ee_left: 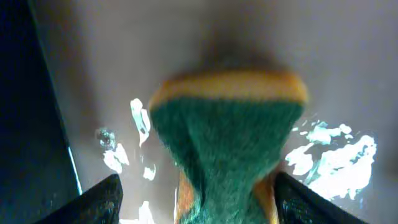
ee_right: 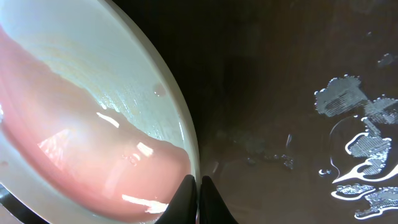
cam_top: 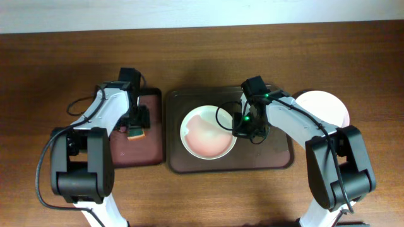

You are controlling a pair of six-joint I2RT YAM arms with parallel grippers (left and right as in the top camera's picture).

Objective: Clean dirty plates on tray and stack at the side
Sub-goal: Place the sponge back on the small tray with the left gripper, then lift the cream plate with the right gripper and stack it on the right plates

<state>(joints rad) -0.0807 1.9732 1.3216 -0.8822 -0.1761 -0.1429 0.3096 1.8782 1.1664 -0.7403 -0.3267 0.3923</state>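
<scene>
Brown wood desk (cam_top: pixel 208 63) fills the overhead view, with a pale strip of wall along the far edge. At its middle lies the large dark brown tray (cam_top: pixel 278 161), its floor wet in patches.

One plate (cam_top: pixel 205 135) sits inside the tray, left of the tray's middle, with a pink-red smear across most of its bowl. The right pincer (ee_right: pixel 197 186) is over the tray at this plate's right rim. Its two fingertips are almost together, and the thin rim runs in between them, so it is clamped on the plate's edge.

A second plate (cam_top: pixel 328 104), white, lies on the desk just off the tray's right end, partly under the right arm.

Just left of the tray lies a smaller reddish-brown tray (cam_top: pixel 136 154). Over it the left pincer (cam_top: pixel 137 125) is open around a green and yellow sponge (ee_left: pixel 227 137), which is narrow between the fingers.
</scene>
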